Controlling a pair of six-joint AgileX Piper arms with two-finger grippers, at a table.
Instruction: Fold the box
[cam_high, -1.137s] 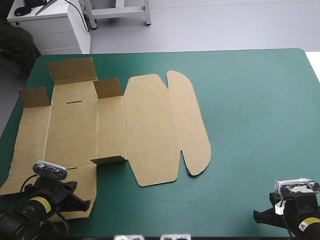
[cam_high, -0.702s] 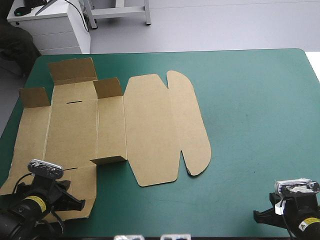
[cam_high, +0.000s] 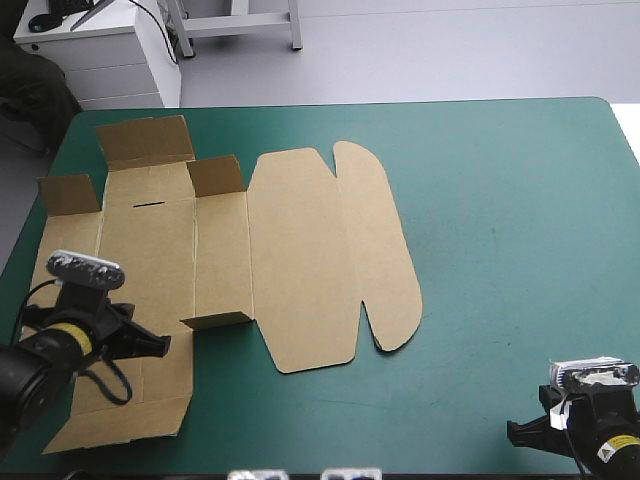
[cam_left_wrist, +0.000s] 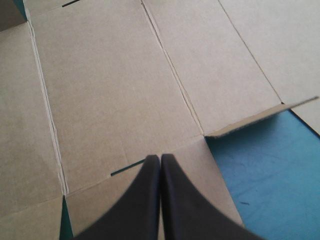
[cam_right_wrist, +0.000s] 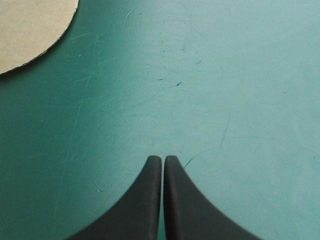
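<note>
The box (cam_high: 300, 250) is lying as a flat cut sheet of brown board on the left half of the desk (cam_high: 500, 200). It is reaching from the left edge toward the middle, with its rounded flaps (cam_high: 385, 240) pointing toward the right edge. Four short flaps (cam_high: 215, 175) are standing up from the sheet: three toward the far left corner, and one on the near side by the sheet's middle.

The left claw (cam_left_wrist: 160, 159) is hanging over the near left part of the sheet, close to the desk's near left corner, and pointing toward the right edge. It is clenched on nothing, its black fingers meeting in one pointed arch. Board is filling almost everything ahead of it. Its tips are lying over a near panel, just beside a thin slot (cam_left_wrist: 127, 168). The near upright flap is rising ahead and to one side, with the bare teal-green cover (cam_left_wrist: 270, 170) next to it. Whether the tips are touching the board I cannot tell.

The right claw (cam_right_wrist: 163, 159) is sitting by the near right corner, well apart from the box. It is also clenched on nothing, over bare cover, with only a curved edge of board showing far ahead of it.
</note>
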